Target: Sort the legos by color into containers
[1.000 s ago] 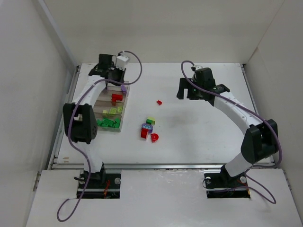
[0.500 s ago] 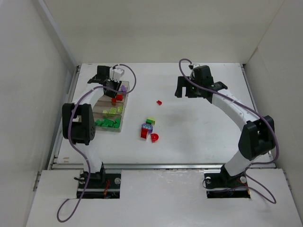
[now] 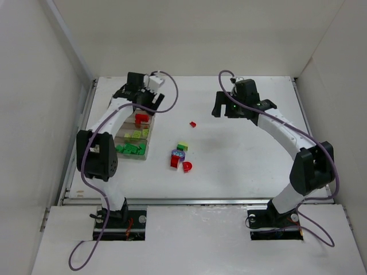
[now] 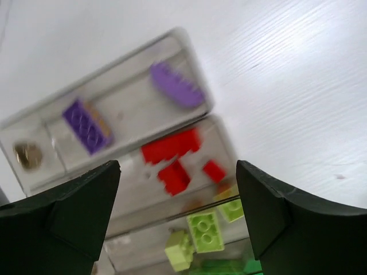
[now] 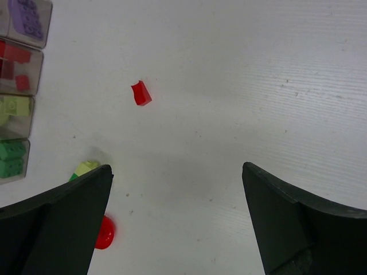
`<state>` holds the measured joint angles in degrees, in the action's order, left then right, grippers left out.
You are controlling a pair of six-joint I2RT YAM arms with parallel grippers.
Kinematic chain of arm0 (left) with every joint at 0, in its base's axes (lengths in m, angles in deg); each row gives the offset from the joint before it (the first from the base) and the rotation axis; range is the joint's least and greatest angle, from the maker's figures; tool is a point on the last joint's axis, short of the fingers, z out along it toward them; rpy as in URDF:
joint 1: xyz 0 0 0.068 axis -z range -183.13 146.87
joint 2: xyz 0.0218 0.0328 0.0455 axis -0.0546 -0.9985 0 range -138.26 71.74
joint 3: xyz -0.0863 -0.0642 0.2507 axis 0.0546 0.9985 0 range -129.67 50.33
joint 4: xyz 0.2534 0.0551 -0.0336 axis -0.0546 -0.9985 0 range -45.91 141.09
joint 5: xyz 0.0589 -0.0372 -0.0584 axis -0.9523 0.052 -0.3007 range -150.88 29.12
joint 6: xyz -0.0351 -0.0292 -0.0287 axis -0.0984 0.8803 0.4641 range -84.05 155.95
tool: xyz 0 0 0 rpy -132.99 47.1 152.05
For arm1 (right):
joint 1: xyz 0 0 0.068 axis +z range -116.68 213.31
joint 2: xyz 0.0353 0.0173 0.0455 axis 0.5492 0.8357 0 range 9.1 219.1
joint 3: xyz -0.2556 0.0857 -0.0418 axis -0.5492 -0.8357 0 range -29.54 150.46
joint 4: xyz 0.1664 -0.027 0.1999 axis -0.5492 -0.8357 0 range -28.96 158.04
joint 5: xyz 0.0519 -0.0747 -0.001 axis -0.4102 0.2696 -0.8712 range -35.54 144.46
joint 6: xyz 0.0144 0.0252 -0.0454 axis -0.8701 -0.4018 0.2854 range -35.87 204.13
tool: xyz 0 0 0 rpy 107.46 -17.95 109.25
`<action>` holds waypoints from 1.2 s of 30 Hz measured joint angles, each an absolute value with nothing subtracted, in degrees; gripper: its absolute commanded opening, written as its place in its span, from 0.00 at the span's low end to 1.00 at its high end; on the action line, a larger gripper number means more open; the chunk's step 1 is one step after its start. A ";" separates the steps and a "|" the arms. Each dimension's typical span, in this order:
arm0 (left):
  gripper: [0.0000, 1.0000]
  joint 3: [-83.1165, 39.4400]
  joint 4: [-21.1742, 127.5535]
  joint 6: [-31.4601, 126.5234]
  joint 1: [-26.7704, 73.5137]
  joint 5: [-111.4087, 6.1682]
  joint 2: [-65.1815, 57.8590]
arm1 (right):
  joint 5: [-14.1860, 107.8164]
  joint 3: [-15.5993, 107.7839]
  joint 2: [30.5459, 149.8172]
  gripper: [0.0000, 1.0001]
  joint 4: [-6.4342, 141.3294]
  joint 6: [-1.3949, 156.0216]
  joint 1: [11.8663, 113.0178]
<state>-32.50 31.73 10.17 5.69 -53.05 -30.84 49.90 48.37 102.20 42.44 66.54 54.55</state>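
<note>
Hovering with left gripper point(image 4: 178, 189) and right gripper point(image 5: 176, 195) both wide and empty, we could knock the tiny red brick point(image 5: 140, 93) away by grabbing crooked

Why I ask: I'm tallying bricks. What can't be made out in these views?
- Top external: far row of the organizer box, covered by the left arm.
- Top external: the loose pile, bricks overlapping, too small to count.
- Left wrist: the green row, cut by the bottom edge; a round brownish blur.
- Right wrist: a red piece, partly behind the right end effector.
</note>
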 measured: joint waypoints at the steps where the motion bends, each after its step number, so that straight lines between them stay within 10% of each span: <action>1: 0.79 -34.31 31.01 8.97 7.66 -51.97 -30.88 | 49.86 48.17 101.89 1.00 42.59 66.02 54.42; 5: 0.82 -42.13 28.96 4.69 17.98 -46.82 -33.31 | 50.73 47.34 98.46 1.00 42.92 62.54 52.63; 7: 1.00 -46.05 28.80 3.33 23.35 -43.98 -36.76 | 52.26 47.32 95.93 1.00 42.87 60.77 50.92; 24: 0.98 -59.45 30.09 18.65 30.59 -49.13 -62.42 | 59.91 42.75 81.15 1.00 40.03 58.85 46.55; 36: 0.51 -47.73 33.00 25.62 29.56 -48.87 -55.63 | 60.02 38.16 79.82 1.00 38.96 58.83 46.55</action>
